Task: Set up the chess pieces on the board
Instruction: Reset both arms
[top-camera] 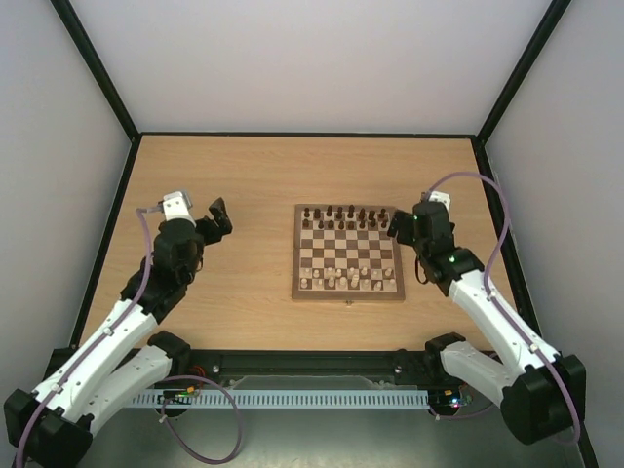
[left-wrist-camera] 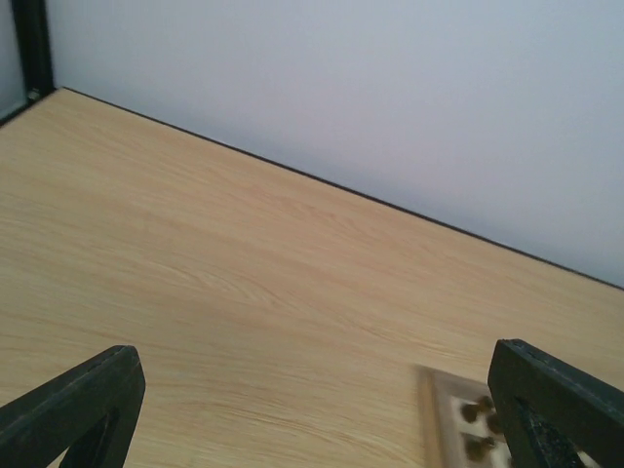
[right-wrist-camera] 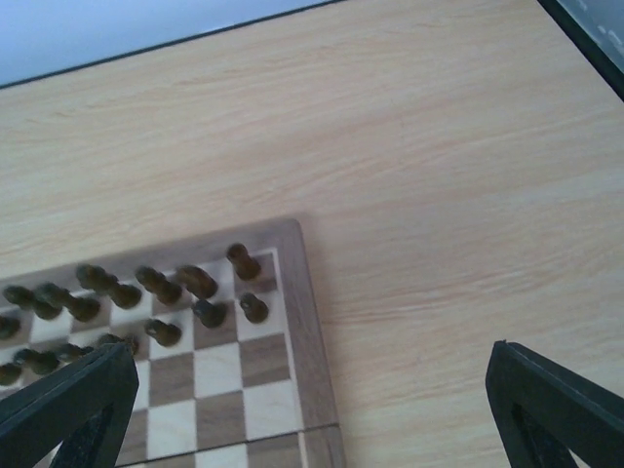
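The board [top-camera: 348, 255] lies at the table's middle right. Dark brown chess pieces [top-camera: 346, 215] stand in its two far rows; cream pieces fill the two near rows. In the right wrist view the board's far right corner [right-wrist-camera: 302, 322] shows with several dark pieces [right-wrist-camera: 200, 283] standing on it. The left wrist view catches a board corner [left-wrist-camera: 439, 409] with a few dark pieces [left-wrist-camera: 478, 414]. My left gripper [top-camera: 220, 215] is open and empty over bare table, left of the board. My right gripper [top-camera: 400, 222] is open and empty just off the board's far right corner.
The wooden table [top-camera: 253, 185] is enclosed by white walls with black frame posts [top-camera: 97, 78]. A black rail [top-camera: 312, 366] and a white cable strip run along the near edge between the arm bases.
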Action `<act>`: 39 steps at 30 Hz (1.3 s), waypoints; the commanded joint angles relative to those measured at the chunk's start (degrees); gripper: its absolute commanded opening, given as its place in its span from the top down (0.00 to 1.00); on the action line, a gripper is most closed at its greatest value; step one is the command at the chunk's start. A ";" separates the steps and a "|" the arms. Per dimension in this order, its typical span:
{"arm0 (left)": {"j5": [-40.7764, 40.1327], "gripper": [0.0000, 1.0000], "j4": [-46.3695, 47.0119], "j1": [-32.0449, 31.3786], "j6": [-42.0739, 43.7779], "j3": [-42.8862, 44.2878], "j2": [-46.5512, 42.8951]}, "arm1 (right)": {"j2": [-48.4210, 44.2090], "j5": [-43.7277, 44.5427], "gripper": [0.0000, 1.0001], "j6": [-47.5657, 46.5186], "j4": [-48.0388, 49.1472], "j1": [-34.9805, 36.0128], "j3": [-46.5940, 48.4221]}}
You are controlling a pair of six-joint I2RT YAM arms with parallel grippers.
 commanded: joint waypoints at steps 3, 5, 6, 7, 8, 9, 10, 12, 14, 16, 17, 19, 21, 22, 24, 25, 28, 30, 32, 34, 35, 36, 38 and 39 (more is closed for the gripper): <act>-14.10 0.01 12.91 0.05 8.84 -7.68 2.14 | -6.81 5.94 0.02 -2.17 13.21 -0.08 -10.00; -15.04 0.00 17.15 0.70 11.77 -9.42 3.36 | -7.59 7.99 0.01 -2.39 15.12 -0.08 -12.27; -14.96 0.01 18.20 1.79 12.49 -9.74 3.97 | -7.79 9.13 0.01 -2.33 15.97 -0.08 -13.08; -14.82 0.00 18.48 2.74 12.52 -9.73 4.69 | -7.98 10.82 0.01 -1.94 16.48 -0.08 -13.74; -13.96 0.00 18.48 3.94 12.26 -9.53 5.28 | -8.28 11.82 0.02 -2.20 17.29 -0.16 -14.68; -12.66 0.01 18.55 5.12 12.23 -9.40 5.71 | -8.41 12.34 0.01 -2.61 18.29 -0.36 -15.40; -11.65 0.01 19.22 6.17 12.03 -9.63 6.10 | -8.00 12.79 0.01 -2.45 18.92 -0.85 -15.96; -9.18 0.00 20.51 8.23 11.49 -10.22 6.76 | -6.24 11.58 0.01 -0.39 19.23 -4.00 -16.41; -6.44 0.00 22.69 9.46 11.61 -10.98 7.58 | -4.28 7.18 0.01 1.33 20.72 -8.56 -17.10; -5.66 0.01 26.09 9.86 13.46 -12.05 8.86 | -2.38 5.37 0.01 1.79 23.10 -11.62 -18.32; -5.39 0.00 28.64 9.92 14.84 -13.03 9.84 | -1.26 5.72 0.01 1.63 24.10 -12.36 -18.61; -5.64 0.01 34.13 10.04 17.57 -15.17 12.17 | 0.72 7.26 0.01 2.14 26.32 -12.98 -19.42; -7.27 0.01 37.63 10.83 19.21 -16.26 15.05 | 1.24 7.81 0.01 2.27 31.07 -13.10 -21.76; -7.96 0.00 38.44 11.64 19.21 -16.43 17.06 | 1.06 7.97 0.01 1.75 33.84 -13.08 -23.36; -7.26 0.00 40.85 14.47 19.08 -16.56 20.04 | 1.04 9.58 0.01 1.00 37.08 -13.16 -25.24; -5.63 0.00 39.84 15.85 18.73 -15.77 21.11 | 1.08 10.83 0.01 0.99 37.73 -13.22 -25.75; -3.65 0.00 43.25 18.16 19.59 -16.33 23.06 | 0.10 11.92 0.01 -0.28 41.68 -13.19 -28.04; -1.71 0.00 47.54 19.43 20.71 -17.92 24.15 | -0.37 13.09 0.02 -0.72 43.91 -13.25 -29.55; -1.11 0.00 49.84 20.36 20.45 -18.77 25.65 | -0.13 14.49 0.01 -0.96 46.86 -13.32 -30.73; -0.53 0.00 52.98 21.07 20.10 -19.28 28.24 | 1.02 14.46 0.01 -1.32 49.35 -13.35 -31.29; -0.01 0.00 54.46 21.42 20.08 -19.32 30.01 | 2.17 14.65 0.01 -1.26 50.90 -13.40 -31.45; 0.47 0.00 55.69 21.74 19.89 -19.05 31.64 | 4.03 14.93 0.01 -1.43 52.57 -13.44 -31.57; 1.43 0.00 56.43 22.13 20.21 -18.21 33.99 | 7.92 15.77 0.01 -0.88 55.44 -13.66 -31.46; 1.46 0.00 57.12 22.31 20.49 -18.18 34.41 | 9.73 15.77 0.01 -0.64 57.14 -13.82 -31.39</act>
